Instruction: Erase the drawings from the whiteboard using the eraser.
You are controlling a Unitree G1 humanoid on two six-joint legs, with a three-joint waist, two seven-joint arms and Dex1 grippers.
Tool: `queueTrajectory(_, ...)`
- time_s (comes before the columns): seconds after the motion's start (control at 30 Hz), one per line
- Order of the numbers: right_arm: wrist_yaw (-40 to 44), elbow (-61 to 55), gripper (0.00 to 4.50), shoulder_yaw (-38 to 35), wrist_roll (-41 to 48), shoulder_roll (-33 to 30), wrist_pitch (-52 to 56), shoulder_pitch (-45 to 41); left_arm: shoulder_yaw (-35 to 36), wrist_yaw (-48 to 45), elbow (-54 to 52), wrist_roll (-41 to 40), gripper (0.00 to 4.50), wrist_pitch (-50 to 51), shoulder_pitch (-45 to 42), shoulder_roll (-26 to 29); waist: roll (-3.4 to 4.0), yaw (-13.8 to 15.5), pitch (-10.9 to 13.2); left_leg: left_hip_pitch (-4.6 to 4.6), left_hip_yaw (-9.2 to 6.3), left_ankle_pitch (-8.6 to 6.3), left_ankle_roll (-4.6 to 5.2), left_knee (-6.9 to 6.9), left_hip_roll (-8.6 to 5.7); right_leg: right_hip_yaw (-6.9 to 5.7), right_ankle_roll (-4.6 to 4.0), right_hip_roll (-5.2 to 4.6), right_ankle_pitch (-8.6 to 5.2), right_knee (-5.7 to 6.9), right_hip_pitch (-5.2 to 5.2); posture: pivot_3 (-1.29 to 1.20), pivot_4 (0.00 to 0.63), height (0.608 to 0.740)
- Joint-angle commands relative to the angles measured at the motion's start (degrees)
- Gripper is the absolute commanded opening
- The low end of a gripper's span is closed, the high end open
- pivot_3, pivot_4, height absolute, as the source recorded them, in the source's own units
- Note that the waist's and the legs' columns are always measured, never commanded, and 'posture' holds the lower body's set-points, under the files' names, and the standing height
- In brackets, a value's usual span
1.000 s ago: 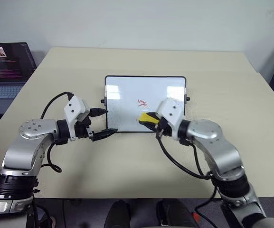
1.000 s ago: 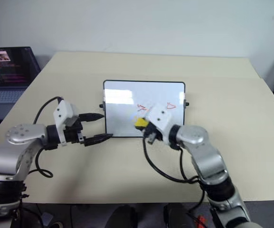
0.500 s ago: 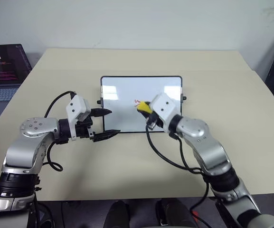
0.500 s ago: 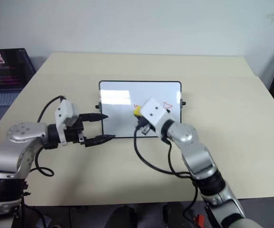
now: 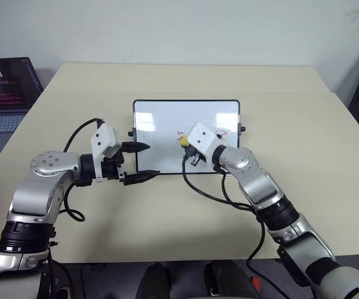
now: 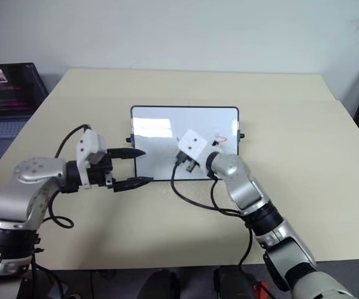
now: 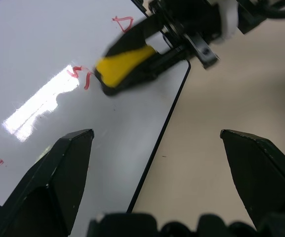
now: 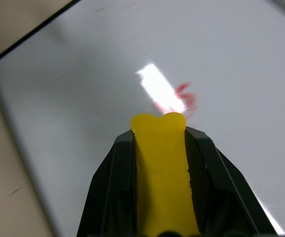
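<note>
The right pincer [image 7: 132, 66] is clamped on the eraser [image 7: 122, 64], just beside a scribble [image 7: 80, 76] on the whiteboard [image 5: 160, 121]. Too steep an angle could miss it (or nudge the board). The left pincer [image 5: 143, 162] stands apart at the whiteboard's edge.

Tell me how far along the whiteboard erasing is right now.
Done: the right gripper is shut on the yellow eraser and has it over the whiteboard. In hand: the eraser's tip sits right beside a red scribble. Left: that scribble and a red triangle-like drawing remain, plus faint red specks near the board's edge. The left gripper hangs open at the board's left side.
</note>
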Motion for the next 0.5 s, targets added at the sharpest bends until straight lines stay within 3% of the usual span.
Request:
queueTrajectory(0.03, -2.8, 1.4, 0.99, -0.6, -1.6, 1.1, -0.9, -1.7, 1.0, 0.0, -2.0, -0.5, 4.5, -0.4, 0.4, 0.6, 0.01, -0.2, 0.0, 0.01, 0.0, 0.0, 0.0, 0.0, 0.0, 0.01, 0.0, 0.0, 0.0, 0.03, 0.0, 0.0, 0.15, 0.74)
queueTrajectory(0.13, -9.4, 5.1, 0.99, -3.7, -3.0, 3.2, -4.5, -4.9, 1.2, -0.1, -2.3, -0.6, 4.5, -0.2, 0.8, 0.9, 0.01, -0.4, 0.0, 0.09, 0.05, 0.0, 0.0, 0.02, 0.0, 0.06, 0.0, 0.03, 0.01, 0.13, 0.0, 0.0, 0.15, 0.74)
queueTrajectory(0.23, -10.9, 6.8, 0.99, -4.4, -3.2, 3.5, -6.0, -6.1, 1.6, -0.1, -2.7, -0.7, 4.5, 0.0, 1.3, 1.3, 0.01, -0.3, 0.0, 0.07, 0.02, 0.01, -0.01, 0.02, 0.0, 0.03, 0.0, 0.04, 0.01, 0.15, 0.0, 0.0, 0.15, 0.74)
queueTrajectory(0.5, 0.8, 3.3, 0.99, 1.6, -2.8, -0.4, -0.4, -2.7, 2.0, 0.2, -3.2, -0.9, 4.5, 0.2, 2.0, 1.9, 0.0, -0.1, 0.0, 0.02, 0.05, 0.0, 0.0, 0.0, 0.01, 0.07, 0.0, 0.0, 0.01, 0.0, 0.0, 0.0, 0.15, 0.74)
